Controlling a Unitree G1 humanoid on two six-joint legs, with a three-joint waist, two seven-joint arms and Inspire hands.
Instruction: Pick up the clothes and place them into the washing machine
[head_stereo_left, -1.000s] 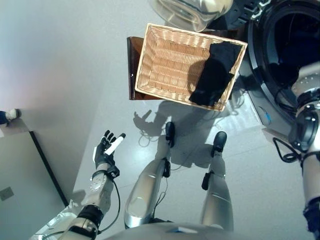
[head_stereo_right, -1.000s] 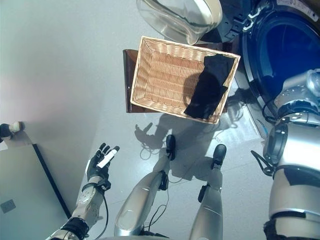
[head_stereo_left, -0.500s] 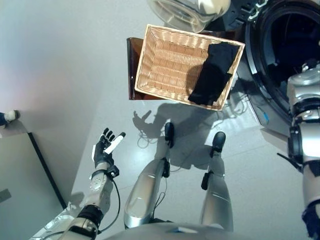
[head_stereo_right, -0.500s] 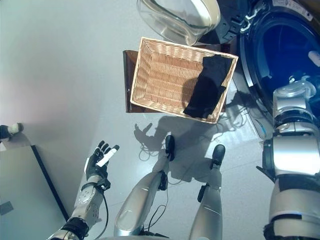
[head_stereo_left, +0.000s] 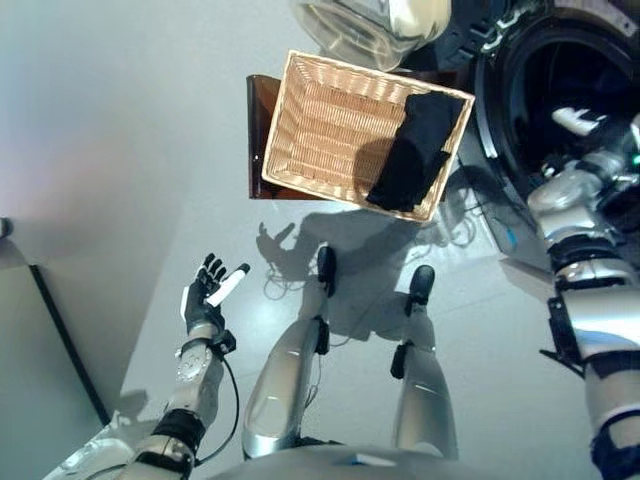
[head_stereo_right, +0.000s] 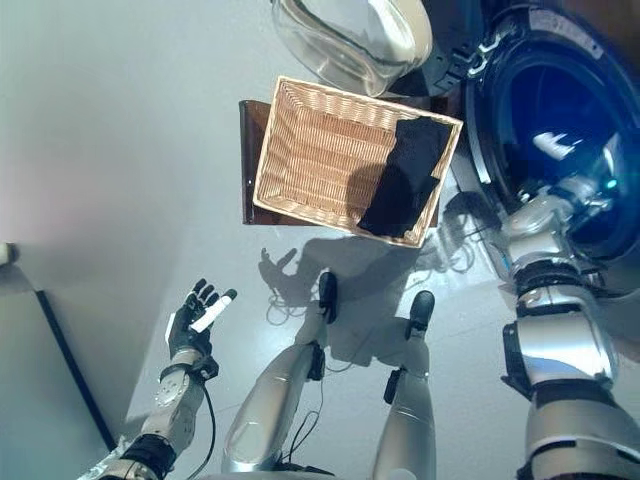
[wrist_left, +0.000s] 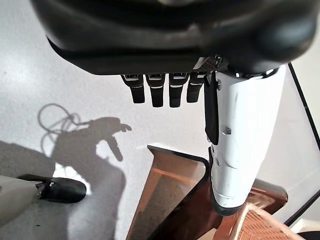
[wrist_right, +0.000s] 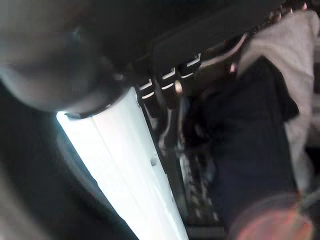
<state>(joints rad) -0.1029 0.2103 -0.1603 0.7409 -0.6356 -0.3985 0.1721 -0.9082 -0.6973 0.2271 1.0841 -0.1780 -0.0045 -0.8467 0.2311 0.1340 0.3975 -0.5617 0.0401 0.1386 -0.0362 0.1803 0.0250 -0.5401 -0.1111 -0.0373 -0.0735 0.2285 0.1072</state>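
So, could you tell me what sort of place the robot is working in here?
Probably a laundry area, at home or in a test room. A front-loading washing machine stands with its glass door swung open, and a wicker basket holding dark clothes sits beside it on a dark wooden stand.

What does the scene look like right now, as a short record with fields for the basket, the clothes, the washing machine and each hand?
basket: wicker basket on a dark wooden stand, beside the washer
clothes in basket: one dark garment lying along the side nearest the machine
washing machine: drum opening faces the robot, glass door swung open
clothes in drum: dark and light fabric visible in the right wrist view
left hand: over the floor, fingers relaxed, holding nothing
right hand: at the drum mouth, fingers straight, nothing gripped
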